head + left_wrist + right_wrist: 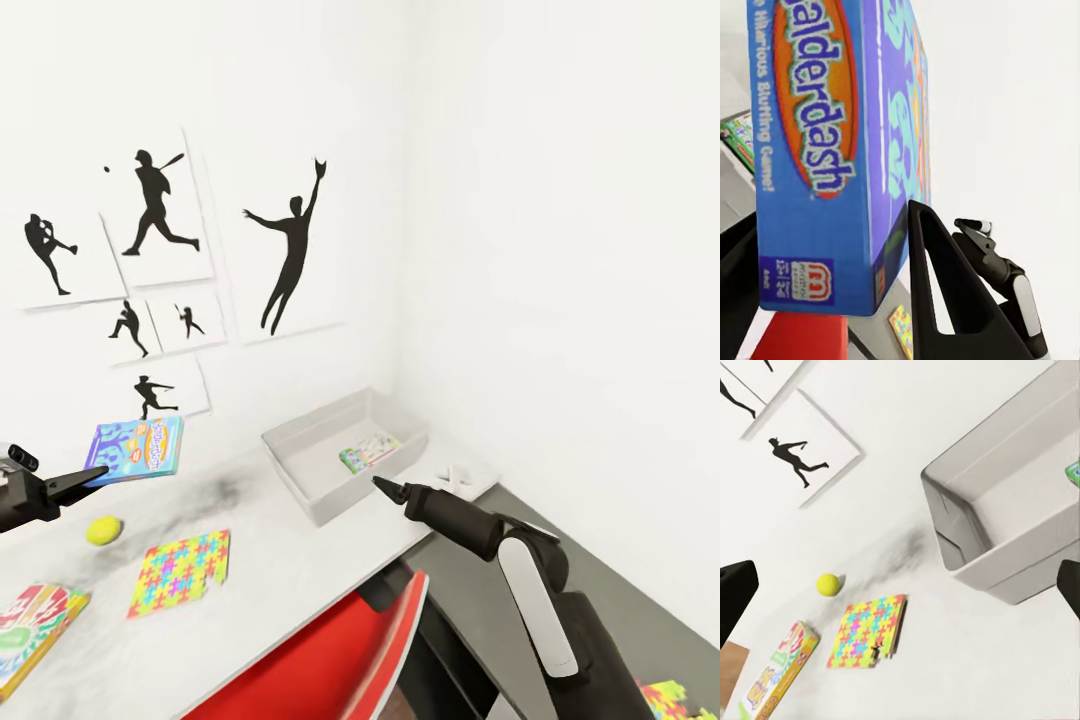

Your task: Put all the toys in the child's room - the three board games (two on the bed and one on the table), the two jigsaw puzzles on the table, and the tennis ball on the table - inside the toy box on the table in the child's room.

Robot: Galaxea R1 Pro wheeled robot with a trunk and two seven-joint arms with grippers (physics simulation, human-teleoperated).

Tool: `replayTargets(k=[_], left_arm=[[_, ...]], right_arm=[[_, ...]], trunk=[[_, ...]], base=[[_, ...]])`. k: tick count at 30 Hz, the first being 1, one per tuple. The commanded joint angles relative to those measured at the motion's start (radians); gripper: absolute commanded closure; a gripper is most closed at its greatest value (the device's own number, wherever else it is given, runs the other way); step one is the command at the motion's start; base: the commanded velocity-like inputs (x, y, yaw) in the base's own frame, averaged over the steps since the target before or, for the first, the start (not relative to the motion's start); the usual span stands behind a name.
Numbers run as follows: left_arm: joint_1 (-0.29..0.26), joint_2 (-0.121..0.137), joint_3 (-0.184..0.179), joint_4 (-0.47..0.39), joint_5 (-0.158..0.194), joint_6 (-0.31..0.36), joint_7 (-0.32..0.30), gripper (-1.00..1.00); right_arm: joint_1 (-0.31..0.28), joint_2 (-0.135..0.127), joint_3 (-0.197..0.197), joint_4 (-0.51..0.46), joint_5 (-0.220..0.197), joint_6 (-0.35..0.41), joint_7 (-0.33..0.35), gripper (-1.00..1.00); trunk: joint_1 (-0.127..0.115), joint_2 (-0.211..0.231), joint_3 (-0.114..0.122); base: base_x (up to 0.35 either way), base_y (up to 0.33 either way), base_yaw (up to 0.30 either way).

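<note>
My left gripper (97,472) is shut on the lower edge of a blue board game (137,448), held in the air over the left part of the white table (290,560); in the left wrist view the blue box (832,150) sits between both fingers. On the table lie a tennis ball (104,530), a jigsaw puzzle (182,571) and a yellow-edged board game (30,625). The grey toy box (300,470) stands at the back right with a small colourful printed box (368,452) inside. My right gripper (385,487) hovers open just in front of the toy box's near wall (1005,562).
A red chair (340,650) is tucked under the table's front edge. A small white object (455,478) lies right of the toy box. The lower dark grey unit (600,560) extends right, and a second jigsaw-patterned piece (672,700) shows at the bottom right. Walls close the corner behind.
</note>
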Motion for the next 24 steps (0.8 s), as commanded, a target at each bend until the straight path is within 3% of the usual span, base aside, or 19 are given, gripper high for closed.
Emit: replayTargets(k=[1,15,24], left_arm=[[-0.001,0.000,0.000,0.000,0.001,0.011,-0.004,1.00],[-0.001,-0.001,0.000,0.000,0.001,0.010,-0.004,1.00],[-0.001,-0.001,0.000,0.000,0.001,0.010,-0.004,1.00]], right_arm=[[-0.001,0.000,-0.001,-0.001,0.001,0.005,0.003,-1.00],[-0.001,0.000,-0.001,0.000,0.001,0.006,0.004,-1.00],[-0.001,0.000,-0.002,0.000,0.001,0.006,0.004,-1.00]], trunk=[[0.001,-0.002,-0.002],[0.001,-0.002,-0.002],[0.001,-0.002,-0.002]], base=[[0.279,0.000,0.116],[0.194,0.000,0.018],[0.034,0.000,0.000]])
